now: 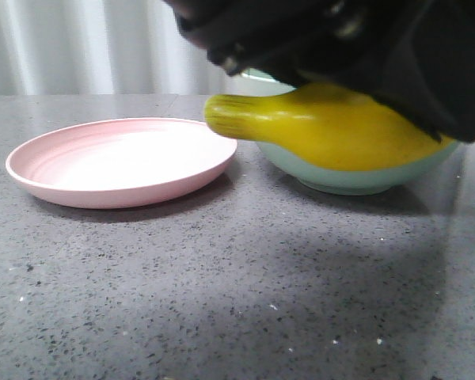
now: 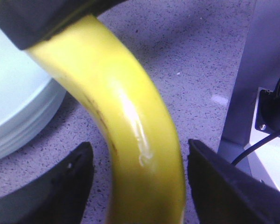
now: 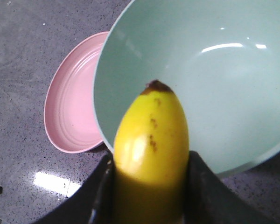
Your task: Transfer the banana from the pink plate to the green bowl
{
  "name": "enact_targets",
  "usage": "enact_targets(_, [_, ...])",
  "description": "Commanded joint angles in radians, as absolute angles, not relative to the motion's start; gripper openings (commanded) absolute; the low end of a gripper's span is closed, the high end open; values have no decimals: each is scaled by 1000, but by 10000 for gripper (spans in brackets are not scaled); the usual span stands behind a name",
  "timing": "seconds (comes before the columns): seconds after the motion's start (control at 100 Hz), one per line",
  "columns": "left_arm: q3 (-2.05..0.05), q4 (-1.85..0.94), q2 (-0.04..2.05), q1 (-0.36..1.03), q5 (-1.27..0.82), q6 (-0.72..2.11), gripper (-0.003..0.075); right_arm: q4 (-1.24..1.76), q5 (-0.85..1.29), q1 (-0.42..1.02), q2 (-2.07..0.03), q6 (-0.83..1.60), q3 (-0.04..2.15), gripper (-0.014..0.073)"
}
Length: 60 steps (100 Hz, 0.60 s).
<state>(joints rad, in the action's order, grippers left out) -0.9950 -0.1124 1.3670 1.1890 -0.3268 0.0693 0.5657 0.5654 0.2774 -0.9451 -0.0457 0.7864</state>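
The yellow banana (image 1: 332, 127) hangs in the air in front of the green bowl (image 1: 356, 180), its greenish stem pointing at the empty pink plate (image 1: 119, 162). My right gripper (image 3: 151, 161) is shut on the banana (image 3: 151, 140), and the dark tip reaches over the rim of the bowl (image 3: 214, 93). My left gripper (image 2: 139, 147) is open around the banana (image 2: 130, 121), with table showing on both sides between the fruit and the fingers (image 2: 74, 177). The black arms (image 1: 364, 39) hide the bowl's top in the front view.
The plate (image 3: 72, 112) lies right beside the bowl on the speckled grey table (image 1: 222, 301). A pale metal frame with a black cable (image 2: 266, 140) stands at the table's side. White curtains hang behind the table.
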Motion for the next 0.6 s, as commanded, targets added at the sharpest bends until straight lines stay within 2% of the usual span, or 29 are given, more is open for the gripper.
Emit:
enact_targets(0.0, [-1033, -82, 1298, 1196, -271, 70, 421, 579, 506, 276, -935, -38, 821, 71])
enact_targets(0.4, [-1033, -45, 995, 1094, -269, 70, 421, 557, 451, 276, -936, -38, 863, 71])
enact_targets(0.59, [-1033, -45, 886, 1036, -268, 70, 421, 395, 333, 274, -954, -38, 954, 71])
